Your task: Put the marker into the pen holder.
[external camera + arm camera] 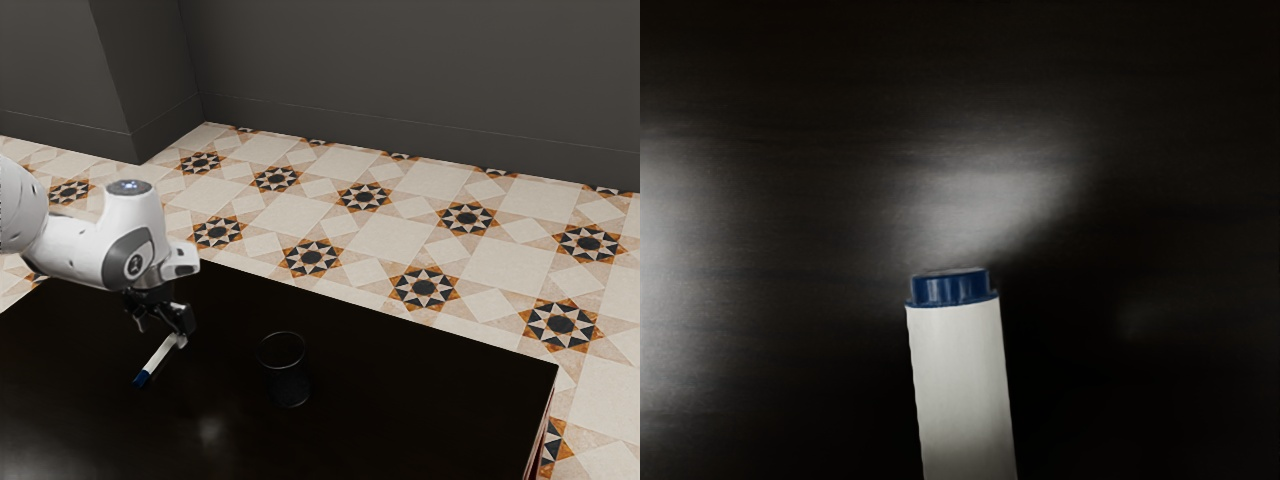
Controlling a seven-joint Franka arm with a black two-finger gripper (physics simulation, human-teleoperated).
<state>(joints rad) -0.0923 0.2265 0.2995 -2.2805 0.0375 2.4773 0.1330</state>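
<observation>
One marker (161, 359) is held near its white end by the gripper (182, 336), jaws closed on it, off the pen holder (289, 387) toward the exterior view's left, long axis slanted, blue end pointed away from holder, upright turn probably needed

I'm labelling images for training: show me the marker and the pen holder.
Marker (162, 357): exterior view, on its white barrel.
Pen holder (288, 383): exterior view, on its dark side wall.
</observation>
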